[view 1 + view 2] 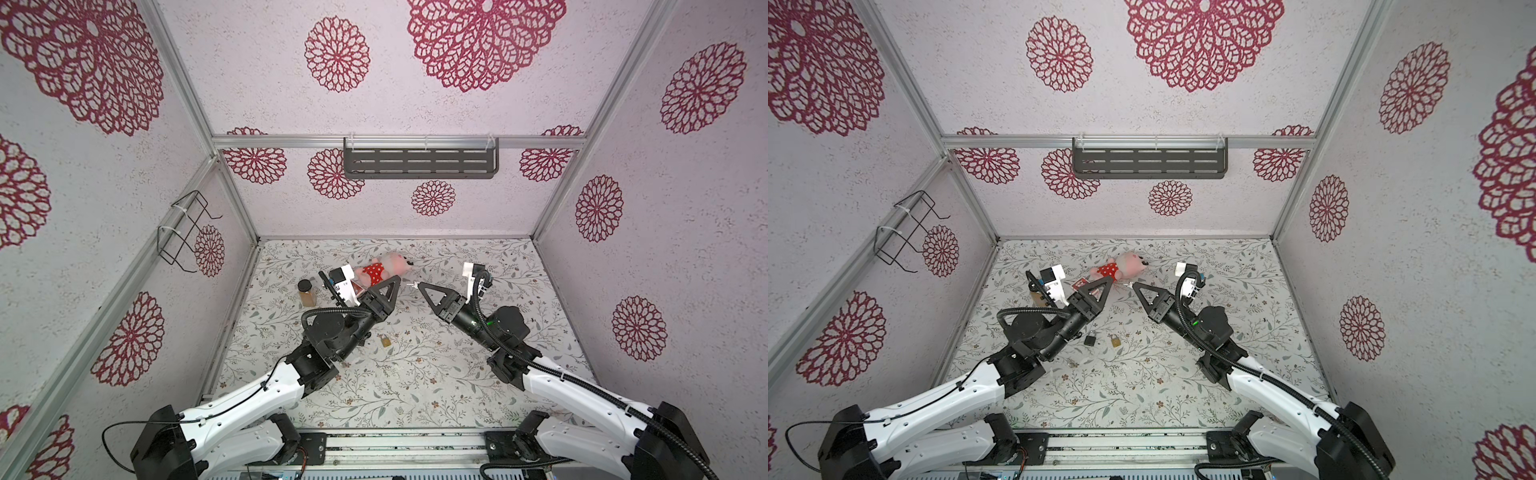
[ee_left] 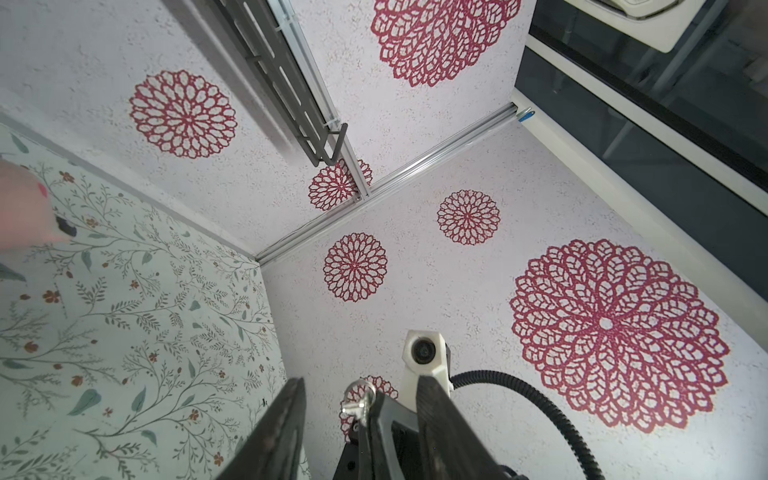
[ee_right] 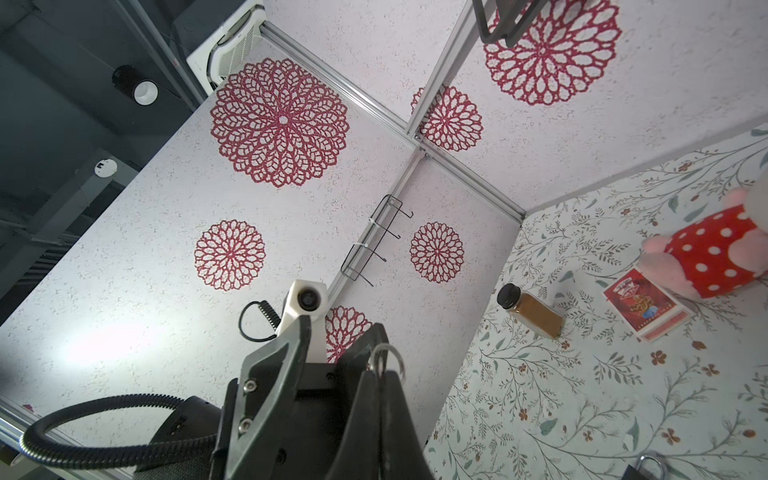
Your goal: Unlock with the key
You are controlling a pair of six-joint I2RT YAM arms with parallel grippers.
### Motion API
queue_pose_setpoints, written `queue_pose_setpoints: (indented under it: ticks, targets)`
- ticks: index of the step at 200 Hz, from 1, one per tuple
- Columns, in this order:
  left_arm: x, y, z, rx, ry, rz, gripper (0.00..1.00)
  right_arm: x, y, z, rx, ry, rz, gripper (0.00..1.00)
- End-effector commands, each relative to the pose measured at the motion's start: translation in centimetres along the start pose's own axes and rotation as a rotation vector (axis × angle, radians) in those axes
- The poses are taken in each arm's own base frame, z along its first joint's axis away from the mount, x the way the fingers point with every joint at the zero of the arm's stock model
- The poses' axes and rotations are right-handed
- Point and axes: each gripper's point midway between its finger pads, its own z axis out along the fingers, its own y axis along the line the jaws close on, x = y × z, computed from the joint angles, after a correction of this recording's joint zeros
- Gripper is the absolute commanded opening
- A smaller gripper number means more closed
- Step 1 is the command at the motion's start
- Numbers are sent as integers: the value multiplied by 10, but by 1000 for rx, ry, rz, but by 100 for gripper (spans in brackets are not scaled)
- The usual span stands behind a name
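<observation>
Key (image 2: 354, 409) is off the table (image 1: 457, 395): you've got it held in the air over the middle. Table is floral print, walled on the far, left and right edges. Left gripper (image 1: 397, 282) and right gripper (image 1: 419, 285) are both raised and meet almost tip to tip above the middle, slightly toward the far edge. Left fingers (image 2: 282, 428) stand partly apart with nothing clamped. In the left wrist view the right gripper's tip sits in the gap between them; I can't tell if they touch it. Right fingers (image 3: 374, 432) are pressed together on the key. Plush toy (image 1: 386, 268) in a red spotted dress lies near the middle of the far edge. Spice jar (image 1: 306, 293) stands upright in the far half, toward the left edge. Red card (image 3: 644, 305) lies flat between jar and toy, just beside the toy. Brass padlock (image 1: 385, 340) lies flat mid-table, left of centre. Black padlock (image 1: 1090, 340) lies just beside it on the left-edge side, under the left arm. Of the key you only see the ring and a bit of metal past the right fingertips; blade hidden.
</observation>
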Motion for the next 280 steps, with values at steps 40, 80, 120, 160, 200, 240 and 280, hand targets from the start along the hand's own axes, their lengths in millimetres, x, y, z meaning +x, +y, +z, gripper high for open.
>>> queue_pose_setpoints:
  ticks: [40,80,120,160,200,240,280]
  targets:
    - [-1,-15,6,68,-3,-30,34,-8,26,5,-94,-53,-16,0]
    - [1,-18,8,76,9,-33,30,-7,29,6,-107,-62,-9,0]
    - [7,-15,13,79,28,-53,25,-6,29,9,-111,-57,0,0]
    - [7,-20,14,95,33,-48,20,-5,25,8,-103,-58,7,0]
    - [6,-20,14,96,29,-40,10,-5,20,7,-87,-66,12,0]
    - [6,-19,14,90,28,-30,0,-6,22,4,-87,-70,6,0]
    - [10,-7,12,17,58,12,0,-8,18,-1,-58,-75,-21,22]
